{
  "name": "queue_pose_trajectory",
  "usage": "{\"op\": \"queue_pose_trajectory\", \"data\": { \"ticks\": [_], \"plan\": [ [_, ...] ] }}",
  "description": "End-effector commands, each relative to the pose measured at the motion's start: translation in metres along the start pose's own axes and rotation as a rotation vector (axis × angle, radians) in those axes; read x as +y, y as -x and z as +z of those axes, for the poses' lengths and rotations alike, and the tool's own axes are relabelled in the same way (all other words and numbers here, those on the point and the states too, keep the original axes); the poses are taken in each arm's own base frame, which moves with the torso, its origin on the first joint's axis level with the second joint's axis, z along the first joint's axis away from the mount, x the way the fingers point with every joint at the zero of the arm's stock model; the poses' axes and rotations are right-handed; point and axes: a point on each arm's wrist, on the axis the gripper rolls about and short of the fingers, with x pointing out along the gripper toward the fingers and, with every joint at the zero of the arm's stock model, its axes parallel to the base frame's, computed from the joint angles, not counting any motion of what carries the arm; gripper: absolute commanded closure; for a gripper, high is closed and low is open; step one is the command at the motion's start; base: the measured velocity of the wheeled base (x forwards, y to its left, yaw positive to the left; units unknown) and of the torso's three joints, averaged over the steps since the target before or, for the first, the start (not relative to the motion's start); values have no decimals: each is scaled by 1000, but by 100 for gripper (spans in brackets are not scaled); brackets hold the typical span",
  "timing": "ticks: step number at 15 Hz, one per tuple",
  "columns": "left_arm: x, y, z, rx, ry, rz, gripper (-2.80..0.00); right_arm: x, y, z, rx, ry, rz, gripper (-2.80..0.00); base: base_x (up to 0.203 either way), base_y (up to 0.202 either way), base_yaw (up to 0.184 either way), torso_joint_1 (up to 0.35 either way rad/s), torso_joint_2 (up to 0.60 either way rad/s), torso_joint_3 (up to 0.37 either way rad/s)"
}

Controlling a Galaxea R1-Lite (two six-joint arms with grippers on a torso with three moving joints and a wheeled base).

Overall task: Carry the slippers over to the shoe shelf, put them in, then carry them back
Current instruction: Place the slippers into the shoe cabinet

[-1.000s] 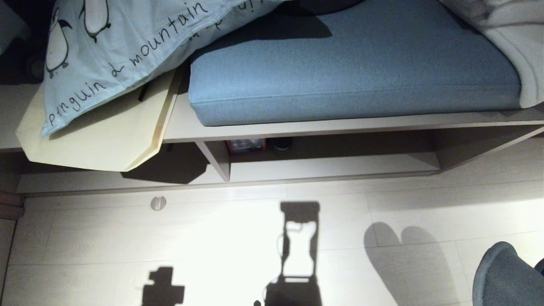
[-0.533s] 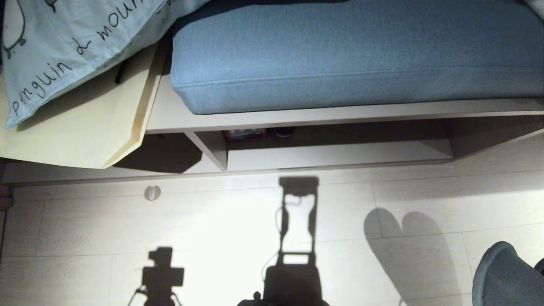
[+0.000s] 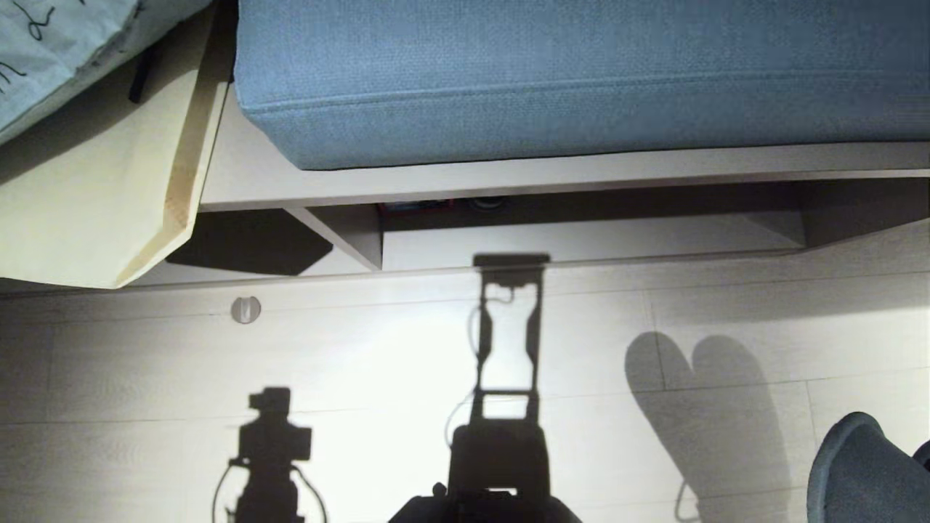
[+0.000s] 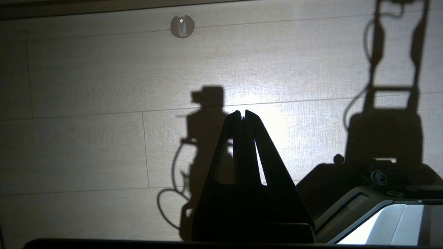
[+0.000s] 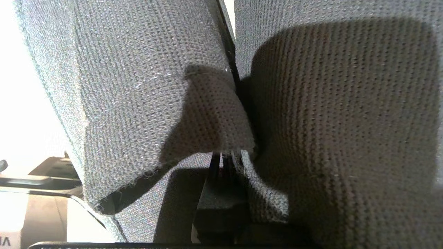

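- Two slippers (image 5: 145, 103) fill the right wrist view, side by side and hanging toes down. They are dark grey cloth.
- The right claw (image 5: 223, 162) is shut tight on the slippers. Its dark fingers poke in between the two, where the edges of the cloth meet.
- In the head view only one round grey toe (image 3: 861, 472) shows, at the low right corner, up off the floor (image 3: 363, 349).
- The slippers' shadow, shaped like a heart, lies on the floor beside that toe.
- The shelf (image 3: 581, 243) is ahead, low by the floor and well apart from the slippers. It is a wide open box of pale boards with a thin upright divider (image 3: 349, 236).
- The part right of the divider looks bare at the front. Far at its dark back sit a small red thing (image 3: 414, 207) and a dark round thing (image 3: 488, 203). I cannot tell what they are.
- The part left of the divider is in dark shadow, so I cannot tell what is in it.
- A blue cushion (image 3: 581, 80) lies on top of the shelf. A pale board (image 3: 87, 203) sticks out over the left end, with a light blue pillow (image 3: 51, 58) on it.
- The left claw (image 4: 243, 116) is shut with nothing in it. It hangs above the floor.
- A small round disc (image 3: 245, 310) sits on the floor near the shelf.
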Motion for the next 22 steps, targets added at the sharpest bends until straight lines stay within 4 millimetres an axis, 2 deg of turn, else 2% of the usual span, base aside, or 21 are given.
{"op": "queue_pose_trajectory", "data": {
  "ticks": [1, 22],
  "plan": [
    [0, 0, 0, 2, 0, 1, 0, 0, 0, 0, 2, -1, 1, 0, 0, 0, 0, 0, 0, -196],
    [0, 0, 0, 2, 0, 2, 0, 0, 0, 0, 1, 1, 1, 0, 0, 0, 0, 3, 2, -199]
  ]
}}
